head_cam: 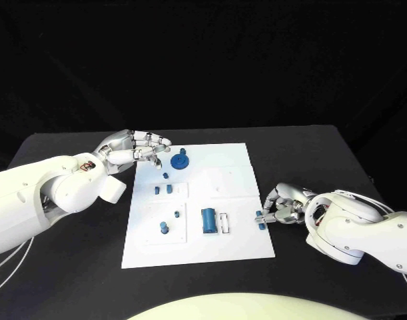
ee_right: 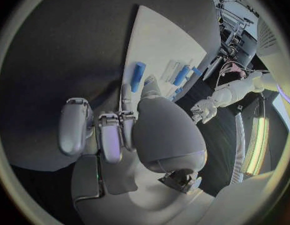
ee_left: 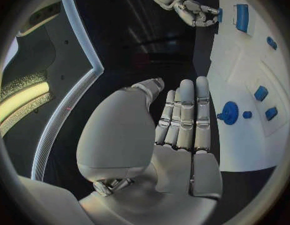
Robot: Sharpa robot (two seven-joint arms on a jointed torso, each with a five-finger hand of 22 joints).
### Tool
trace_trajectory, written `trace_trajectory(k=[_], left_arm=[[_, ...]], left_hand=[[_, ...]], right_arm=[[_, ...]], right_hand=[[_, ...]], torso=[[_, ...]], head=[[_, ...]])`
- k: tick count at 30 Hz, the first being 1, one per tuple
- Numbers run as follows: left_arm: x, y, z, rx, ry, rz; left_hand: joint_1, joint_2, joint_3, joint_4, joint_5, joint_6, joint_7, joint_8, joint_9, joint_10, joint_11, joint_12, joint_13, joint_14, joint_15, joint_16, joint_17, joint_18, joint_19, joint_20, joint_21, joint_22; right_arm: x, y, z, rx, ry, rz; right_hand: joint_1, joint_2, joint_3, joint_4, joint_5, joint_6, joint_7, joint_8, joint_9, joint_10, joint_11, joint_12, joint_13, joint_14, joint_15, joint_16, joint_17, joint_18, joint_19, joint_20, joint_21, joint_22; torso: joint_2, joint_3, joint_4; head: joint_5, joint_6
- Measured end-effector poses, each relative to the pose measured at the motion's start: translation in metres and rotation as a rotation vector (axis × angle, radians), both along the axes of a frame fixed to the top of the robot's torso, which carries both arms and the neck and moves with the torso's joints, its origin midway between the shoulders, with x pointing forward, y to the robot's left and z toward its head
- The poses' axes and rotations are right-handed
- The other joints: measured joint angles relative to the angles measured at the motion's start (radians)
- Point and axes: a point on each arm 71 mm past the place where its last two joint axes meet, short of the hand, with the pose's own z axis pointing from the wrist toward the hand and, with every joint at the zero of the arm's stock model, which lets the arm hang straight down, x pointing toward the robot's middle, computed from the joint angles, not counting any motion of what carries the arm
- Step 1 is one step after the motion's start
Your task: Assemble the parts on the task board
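Part (head_cam: pixel 259 217) between right-hand fingers (head_cam: pixel 272 208)

White task board (head_cam: pixel 232 250) at frame centre on a black table (head_cam: pixel 68 280); blue parts: a round gear (head_cam: pixel 180 161) at upper centre, a cylinder (head_cam: pixel 208 221) lower down. Silver hands on white arms (head_cam: pixel 20 200).

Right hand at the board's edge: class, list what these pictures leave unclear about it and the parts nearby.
- Right hand, head view: a small blue piece sits at its fingertips; whether it is pinched or only touched is too small to tell.
- Right wrist view: the thumb hides the space between it and the fingers.
- Small blue pegs on the task board: shapes too small to tell.
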Motion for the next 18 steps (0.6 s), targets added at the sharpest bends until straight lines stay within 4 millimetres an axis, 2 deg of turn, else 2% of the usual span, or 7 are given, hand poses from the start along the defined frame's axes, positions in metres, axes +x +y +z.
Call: trace_trajectory(k=[11, 18], left_arm=[[0.0, 0.001, 0.0, 0.001, 0.0, 0.001], [0.0, 0.001, 0.0, 0.001, 0.0, 0.001]], left_hand=[[0.0, 0.0, 0.0, 0.0, 0.0, 0.0, 0.0, 0.0, 0.0, 0.0, 0.0, 0.0, 0.0, 0.0, 0.0, 0.0, 0.0, 0.0, 0.0, 0.0, 0.0, 0.0], [0.0, 0.0, 0.0, 0.0, 0.0, 0.0, 0.0, 0.0, 0.0, 0.0, 0.0, 0.0, 0.0, 0.0, 0.0, 0.0, 0.0, 0.0, 0.0, 0.0, 0.0, -0.001]], right_arm=[[0.0, 0.006, -0.002, -0.024, -0.004, 0.03], [0.001, 0.011, -0.004, -0.048, -0.023, 0.055]], right_hand=[[0.001, 0.001, -0.006, 0.0, 0.0, 0.001, -0.001, 0.001, 0.006, 0.001, -0.001, 0.007, 0.0, 0.0, 0.0, 0.0, 0.0, 0.0, 0.004, -0.004, 0.008, 0.0], [0.009, -0.002, -0.012, -0.001, 0.0, 0.008, -0.004, 0.016, 0.012, 0.001, -0.001, 0.011, 0.0, 0.0, 0.0, 0.0, 0.0, 0.0, 0.004, -0.004, 0.012, 0.001]], torso=[[0.0, 0.0006, 0.0], [0.0, 0.0007, -0.0007]], head=[[0.001, 0.001], [0.001, 0.0]])
